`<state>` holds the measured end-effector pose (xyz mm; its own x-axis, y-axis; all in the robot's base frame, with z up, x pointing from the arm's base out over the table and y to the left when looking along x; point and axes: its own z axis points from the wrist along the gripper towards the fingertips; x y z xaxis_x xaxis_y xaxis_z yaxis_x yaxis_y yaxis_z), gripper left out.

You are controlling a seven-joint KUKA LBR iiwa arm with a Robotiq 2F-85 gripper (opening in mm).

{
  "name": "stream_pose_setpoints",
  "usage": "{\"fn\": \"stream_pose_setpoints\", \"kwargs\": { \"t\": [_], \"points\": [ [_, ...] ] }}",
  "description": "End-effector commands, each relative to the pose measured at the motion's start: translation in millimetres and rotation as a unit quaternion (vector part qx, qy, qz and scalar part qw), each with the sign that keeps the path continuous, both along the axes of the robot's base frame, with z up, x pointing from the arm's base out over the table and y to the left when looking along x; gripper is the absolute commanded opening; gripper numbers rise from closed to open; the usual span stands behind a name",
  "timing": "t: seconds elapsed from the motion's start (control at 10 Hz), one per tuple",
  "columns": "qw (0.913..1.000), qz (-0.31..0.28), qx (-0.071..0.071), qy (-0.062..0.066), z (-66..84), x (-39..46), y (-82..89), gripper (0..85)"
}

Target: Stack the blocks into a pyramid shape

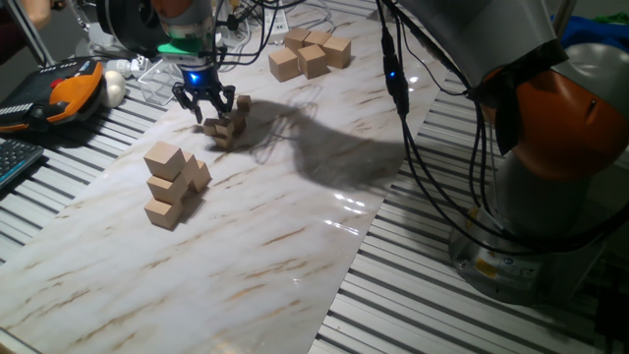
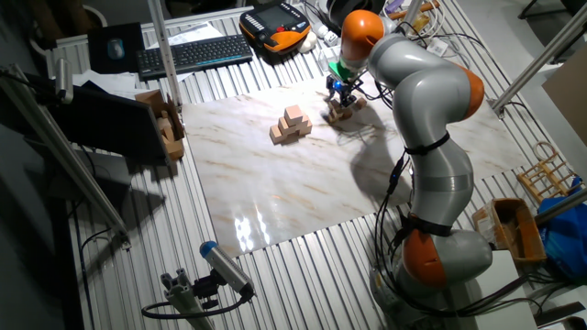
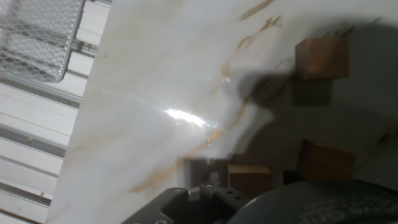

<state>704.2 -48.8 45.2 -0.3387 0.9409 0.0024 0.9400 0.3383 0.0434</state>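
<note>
A robotics lab. The slatted aluminium bench (image 2: pixel 275 275) carries a keyboard (image 2: pixel 194 54), a teach pendant (image 2: pixel 274 22) and loose cables (image 1: pixel 432 187).

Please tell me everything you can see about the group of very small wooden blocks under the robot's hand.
The small blocks are plain light-tan wooden cubes, the smallest on the marble-patterned board. They sit bunched together, some stacked on others, with one a little apart toward the far side. Their exact number is hard to tell. The end effector hovers right above them; whether it touches or holds one cannot be seen.

Light-tan blocks (image 1: pixel 225 130) on a white, brown-veined marble board (image 1: pixel 256 236)
</note>
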Motion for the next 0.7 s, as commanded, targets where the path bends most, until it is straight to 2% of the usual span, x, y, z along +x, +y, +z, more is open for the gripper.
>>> {"fn": "stream_pose_setpoints", "kwargs": {
  "t": [0.0, 0.4, 0.5, 0.6],
  "points": [
    [1.0000, 0.000, 0.000, 0.000, -0.6, 0.2, 0.2, 51.0],
    [1.0000, -0.001, 0.002, 0.000, -2.8, -0.1, 1.0, 51.0],
    [1.0000, -0.001, 0.002, 0.000, -2.7, -0.1, 1.0, 34.0],
    [1.0000, -0.001, 0.002, -0.001, -2.7, -0.1, 0.9, 34.0]
  ]
}}
